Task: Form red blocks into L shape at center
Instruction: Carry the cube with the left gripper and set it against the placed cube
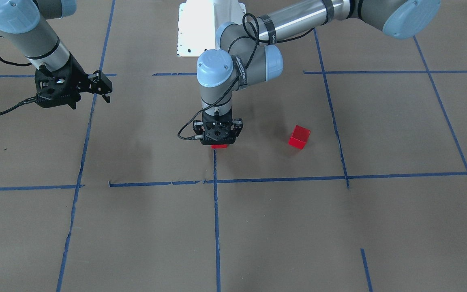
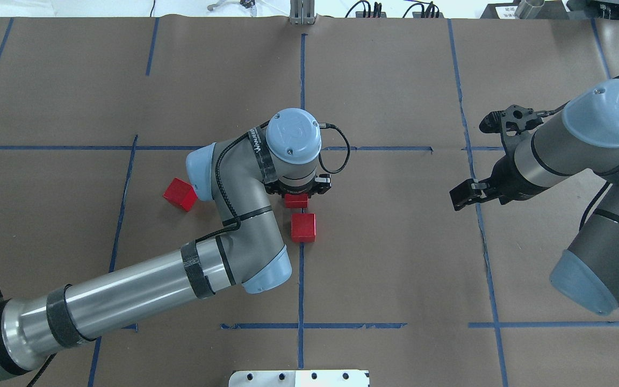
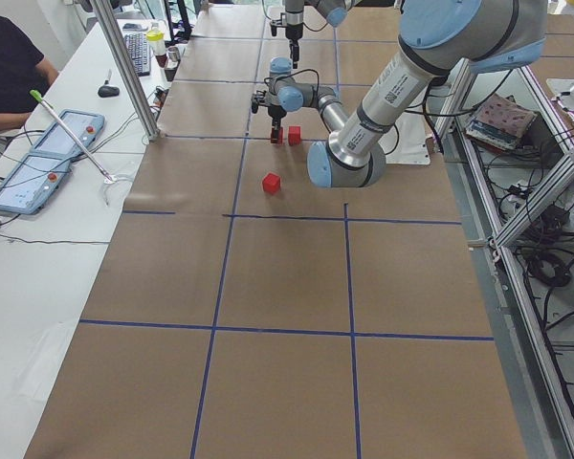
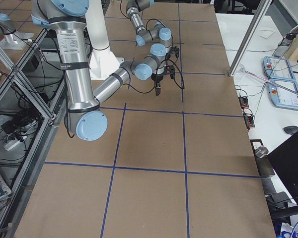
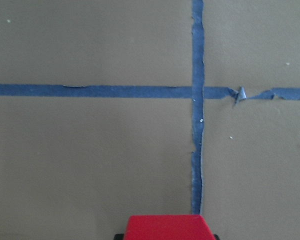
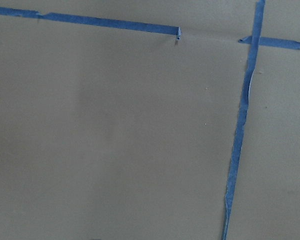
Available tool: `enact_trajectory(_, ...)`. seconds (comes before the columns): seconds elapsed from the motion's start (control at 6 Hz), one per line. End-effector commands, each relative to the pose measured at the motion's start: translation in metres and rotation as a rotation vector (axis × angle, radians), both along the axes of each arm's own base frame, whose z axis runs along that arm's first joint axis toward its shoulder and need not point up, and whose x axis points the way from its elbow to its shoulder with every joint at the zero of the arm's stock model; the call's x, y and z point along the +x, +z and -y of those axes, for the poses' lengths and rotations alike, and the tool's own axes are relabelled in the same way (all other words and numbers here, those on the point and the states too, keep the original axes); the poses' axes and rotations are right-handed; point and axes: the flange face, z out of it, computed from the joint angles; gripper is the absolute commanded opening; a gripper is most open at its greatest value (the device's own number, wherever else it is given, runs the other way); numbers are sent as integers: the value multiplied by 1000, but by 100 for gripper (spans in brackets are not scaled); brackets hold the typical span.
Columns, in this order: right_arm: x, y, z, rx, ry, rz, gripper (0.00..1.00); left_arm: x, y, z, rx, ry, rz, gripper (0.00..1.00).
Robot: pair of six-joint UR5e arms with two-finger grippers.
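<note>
Two arms reach over the table, each with one tool, and three red blocks lie in all, every one inside the center, the middle cell of the blue tape grid.

Furthest left, the outlying red block sits alone on the brown paper, turned askew to the grid and well apart from the other two. The left arm's elbow passes just beside it.

Next comes the left tool, pointing straight down over the middle of the cell. It is narrowed onto the gripped red block. In the left wrist view that block fills the bottom edge with a dark pad at each side. The vertical tape line that splits the cell runs up towards it.

The resting red block lies on that line, just beside the gripped one on the robot's side. Whether the two touch I cannot tell.

Far right, the right tool hangs above the cell's right border tape, its jaws spread wide and holding nothing.
</note>
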Motion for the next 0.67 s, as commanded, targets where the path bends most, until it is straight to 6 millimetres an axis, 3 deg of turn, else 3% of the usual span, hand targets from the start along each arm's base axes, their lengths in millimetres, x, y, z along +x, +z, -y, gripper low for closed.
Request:
enact_trajectory(0.0, 0, 0, 0, 0, 0, 0, 100, 3, -1, -4, -2, 3, -6, 3)
enact_trajectory(0.5, 0, 1, 0, -3, -1, -1, 100, 7, -2, -12, -2, 12, -8, 4)
